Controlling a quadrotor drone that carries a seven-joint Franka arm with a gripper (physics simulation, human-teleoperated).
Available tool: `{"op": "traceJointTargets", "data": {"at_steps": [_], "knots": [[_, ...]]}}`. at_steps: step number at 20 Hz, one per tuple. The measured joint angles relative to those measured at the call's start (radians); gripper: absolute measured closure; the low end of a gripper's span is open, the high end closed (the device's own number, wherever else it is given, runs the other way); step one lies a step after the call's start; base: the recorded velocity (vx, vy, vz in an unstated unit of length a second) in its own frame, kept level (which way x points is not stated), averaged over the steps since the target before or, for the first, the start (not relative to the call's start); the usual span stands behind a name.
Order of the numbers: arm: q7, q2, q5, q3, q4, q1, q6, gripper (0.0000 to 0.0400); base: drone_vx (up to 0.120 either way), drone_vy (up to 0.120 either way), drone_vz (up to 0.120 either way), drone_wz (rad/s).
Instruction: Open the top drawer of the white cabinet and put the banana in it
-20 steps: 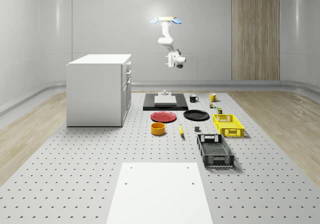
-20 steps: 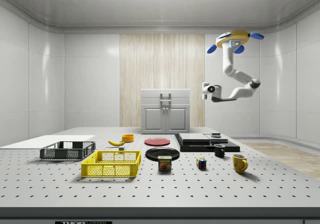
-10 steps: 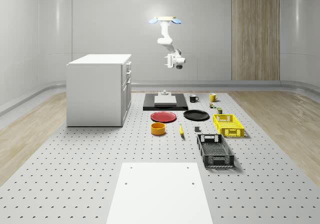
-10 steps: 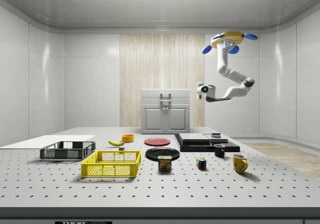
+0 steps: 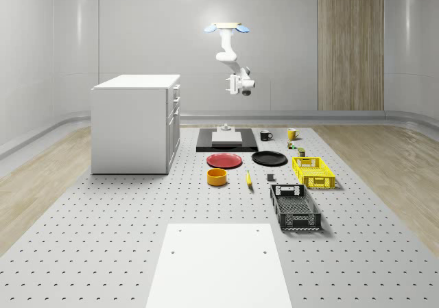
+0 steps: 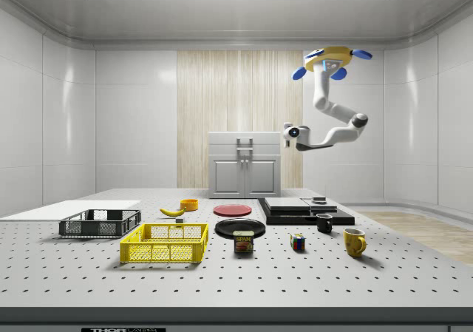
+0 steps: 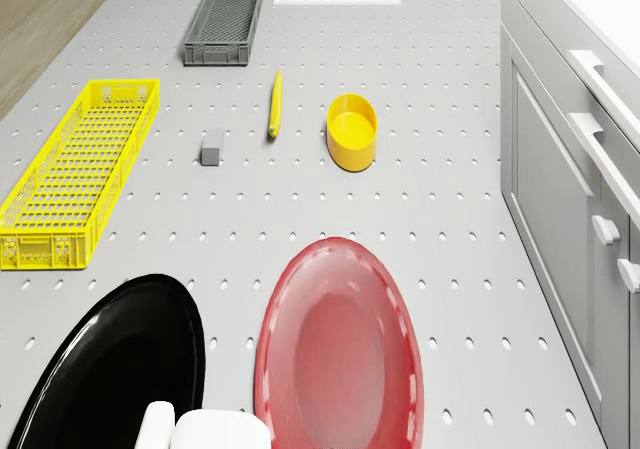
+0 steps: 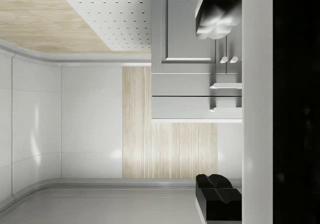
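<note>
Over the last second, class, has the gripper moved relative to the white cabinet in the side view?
Yes. The gripper has shifted toward the side view's left, closing on the white cabinet and now level with its top edge.

Yellow banana (image 7: 275, 103), bowl (image 7: 352, 132) and crate (image 7: 78, 172), red plate (image 7: 338, 344), black plate (image 7: 115, 364), white cabinet (image 5: 134, 123), grey dotted bench (image 5: 103, 226).

Legible text, one item: can (image 6: 243, 242) on the table (image 6: 310, 288), side view, just right of the yellow crate (image 6: 164, 243) — label reads "SPAM", yellow letters on dark ground. Plate at the table's front edge, lower side view: characters present, too small to read.
</note>
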Motion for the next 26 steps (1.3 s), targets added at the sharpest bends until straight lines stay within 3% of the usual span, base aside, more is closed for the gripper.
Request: {"op": "traceJointTargets", "data": {"at_steps": [13, 26], "knots": [[0.026, -0.041, -0.032, -0.014, -0.005, 0.039, 0.037, 0.0000, 0.120, -0.003, 0.000, 0.000], [0.049, -0.075, -0.059, -0.024, -0.010, 0.071, 0.066, 0.0000, 0.120, -0.120, 0.000, 0.000]]}}
